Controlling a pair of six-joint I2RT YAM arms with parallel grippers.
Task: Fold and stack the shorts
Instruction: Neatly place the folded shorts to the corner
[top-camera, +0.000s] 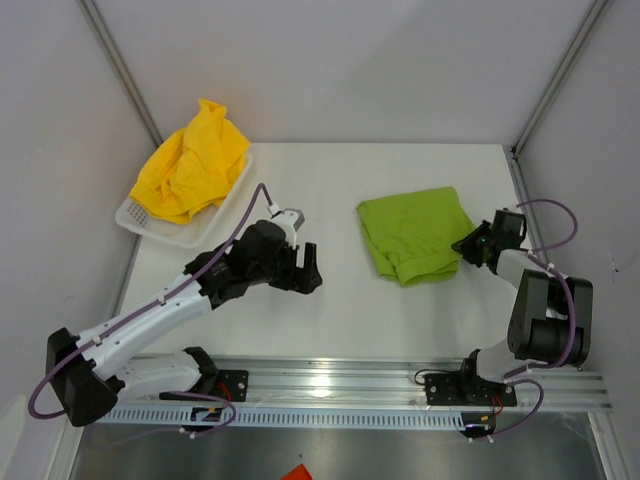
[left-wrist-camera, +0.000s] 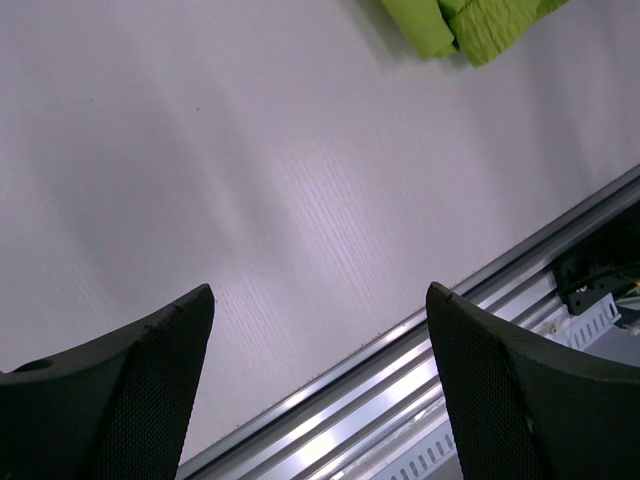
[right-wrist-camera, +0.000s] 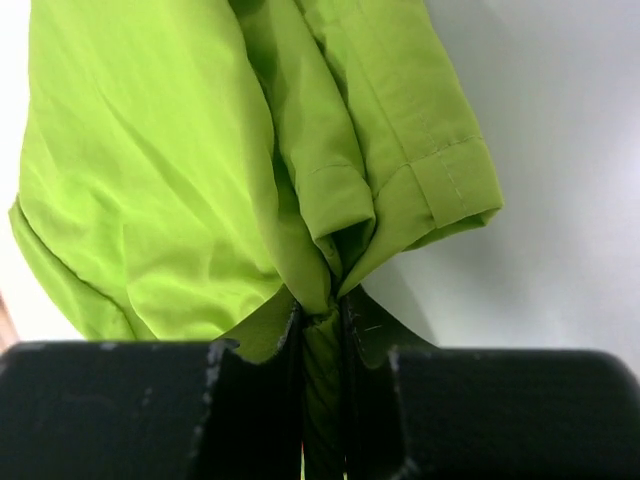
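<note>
Green shorts (top-camera: 412, 232) lie on a white table (top-camera: 330, 310) between grey walls (top-camera: 350, 60).

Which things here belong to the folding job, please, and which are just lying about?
Job: green shorts, pinched at one edge by the right gripper; yellow shorts, heaped in the basket.
Lying about: the basket itself; the rail at the near edge.

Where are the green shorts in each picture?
Top external: green shorts lie right of centre on the white table.
Left wrist: green shorts peek in at the top right corner.
Right wrist: green shorts fill the left and middle, pinched in the right gripper.
Shared landmark: the white table.
</note>
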